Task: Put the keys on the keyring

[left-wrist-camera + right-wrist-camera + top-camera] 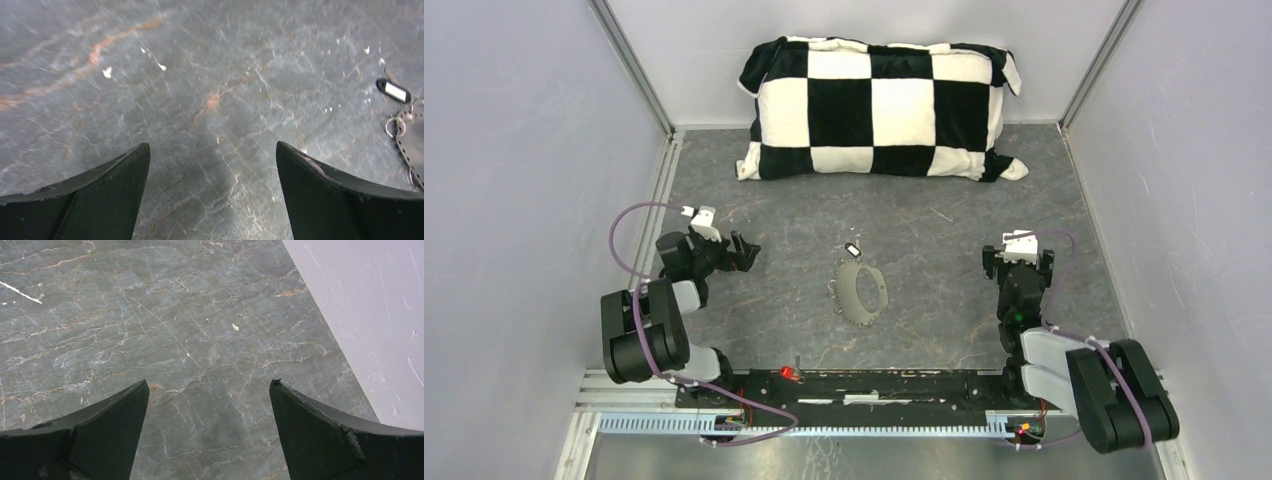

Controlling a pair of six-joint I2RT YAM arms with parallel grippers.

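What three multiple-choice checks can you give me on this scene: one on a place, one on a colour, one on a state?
1. Where does the keyring lie?
A. in the far left corner
B. mid-table
C. on the near rail

2. What colours is the pillow?
A. black and white
B. red and blue
C. plain grey

3. How is the left pincer?
A. shut on a key
B. open, holding nothing
C. shut on the keyring

Answers:
1 B: the top view shows the loop lying between the two arms.
2 A: its cover is a checkerboard.
3 B: the left wrist view shows its fingers apart with only bare table between them.
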